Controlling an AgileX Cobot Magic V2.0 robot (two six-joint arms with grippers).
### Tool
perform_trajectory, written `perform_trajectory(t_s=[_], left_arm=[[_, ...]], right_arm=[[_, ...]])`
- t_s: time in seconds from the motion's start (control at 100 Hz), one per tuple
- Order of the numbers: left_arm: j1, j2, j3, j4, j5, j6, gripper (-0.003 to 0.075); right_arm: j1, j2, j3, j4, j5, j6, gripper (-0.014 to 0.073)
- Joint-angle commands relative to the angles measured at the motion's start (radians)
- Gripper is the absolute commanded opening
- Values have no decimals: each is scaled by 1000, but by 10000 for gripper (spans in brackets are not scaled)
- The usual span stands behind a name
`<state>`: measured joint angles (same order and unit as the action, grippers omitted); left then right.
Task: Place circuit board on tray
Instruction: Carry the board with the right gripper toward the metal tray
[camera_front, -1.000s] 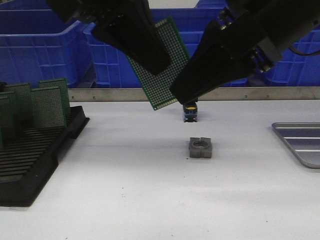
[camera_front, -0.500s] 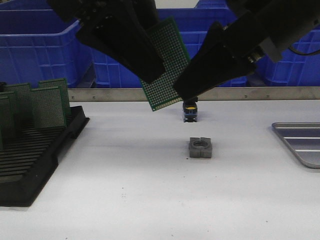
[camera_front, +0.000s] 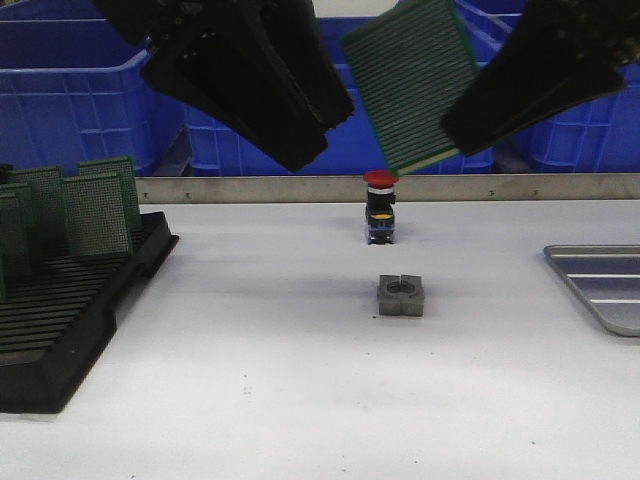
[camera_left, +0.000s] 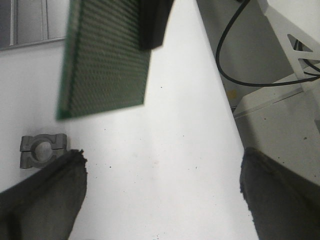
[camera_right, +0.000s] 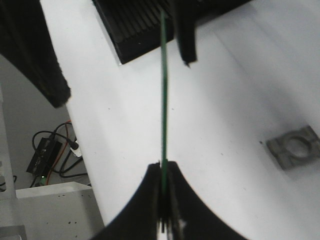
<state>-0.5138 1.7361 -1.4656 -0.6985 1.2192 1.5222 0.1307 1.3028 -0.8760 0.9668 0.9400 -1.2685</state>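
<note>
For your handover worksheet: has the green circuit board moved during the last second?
Yes. The circuit board has gone rightward and up, from left of the red-topped button to above it, now pinched by the right pincer.

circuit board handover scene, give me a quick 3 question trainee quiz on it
1. True or false: the right gripper holds the circuit board by one edge.
2. How do the left gripper jaws stand: A) wide open, nothing between them, B) shut on the board?
3. Which object stands on the table between the raised board and the grey clamp block?

Key: 1 true. 2 A. 3 the red-capped push button.
</note>
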Motion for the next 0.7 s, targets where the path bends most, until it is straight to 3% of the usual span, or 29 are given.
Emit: perform_trajectory(t_s=[0.0, 0.18, 0.37, 0.69], left_arm=[[-8, -51, -28, -65, 53, -9, 589], [-8, -51, -28, -65, 53, -9, 589], [-8, -51, -28, -65, 53, -9, 589], [-8, -51, -28, -65, 53, -9, 589]], right_arm=[[-92, -45, -31, 3, 30, 33, -67], [-281, -21, -29, -3, -63, 115, -67], [-443, 106, -30, -1, -124, 298, -67], [-530, 354, -35, 116, -110, 366, -67]])
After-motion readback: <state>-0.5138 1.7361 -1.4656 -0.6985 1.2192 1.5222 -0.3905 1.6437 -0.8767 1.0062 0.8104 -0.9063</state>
